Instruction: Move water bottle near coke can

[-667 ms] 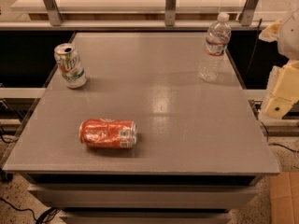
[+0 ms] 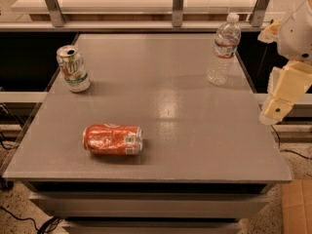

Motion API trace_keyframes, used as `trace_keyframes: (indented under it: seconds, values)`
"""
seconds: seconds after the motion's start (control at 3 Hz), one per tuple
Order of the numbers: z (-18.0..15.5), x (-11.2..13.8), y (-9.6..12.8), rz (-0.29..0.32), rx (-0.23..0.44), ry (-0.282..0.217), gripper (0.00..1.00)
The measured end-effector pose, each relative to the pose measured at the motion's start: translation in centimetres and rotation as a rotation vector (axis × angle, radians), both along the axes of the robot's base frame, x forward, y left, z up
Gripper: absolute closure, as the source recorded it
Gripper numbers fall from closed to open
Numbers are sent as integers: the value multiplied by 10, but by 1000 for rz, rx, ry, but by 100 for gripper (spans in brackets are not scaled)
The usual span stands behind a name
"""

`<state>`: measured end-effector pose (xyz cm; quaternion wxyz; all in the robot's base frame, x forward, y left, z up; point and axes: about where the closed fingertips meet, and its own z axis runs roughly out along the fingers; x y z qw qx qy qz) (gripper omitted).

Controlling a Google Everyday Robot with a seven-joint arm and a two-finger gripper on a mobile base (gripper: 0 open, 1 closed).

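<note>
Gripper (image 2: 278, 101) is held off the table's (image 2: 195, 130) right edge, angled down, fully open; water bottle (image 2: 224, 50) stands upper-left of it, coke can (image 2: 113, 139) lies far left, script unreadable

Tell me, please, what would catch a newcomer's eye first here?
Probably the red coke can, lying on its side near the front left of the grey table. Next, the water bottle standing upright at the far right and a silver-green can upright at the far left. The gripper hangs beyond the table's right edge.
</note>
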<state>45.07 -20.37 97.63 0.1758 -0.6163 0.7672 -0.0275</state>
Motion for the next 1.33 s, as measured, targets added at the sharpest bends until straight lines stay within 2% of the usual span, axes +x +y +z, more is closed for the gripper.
trace_keyframes:
  seconds: [0.33, 0.67, 1.0, 1.33]
  values:
    - [-13, 21, 16, 31, 18, 11, 0]
    - [-30, 41, 25, 31, 17, 26, 0]
    - [-45, 67, 20, -5, 6, 35, 0]
    - [-57, 93, 4, -62, -12, 44, 0]
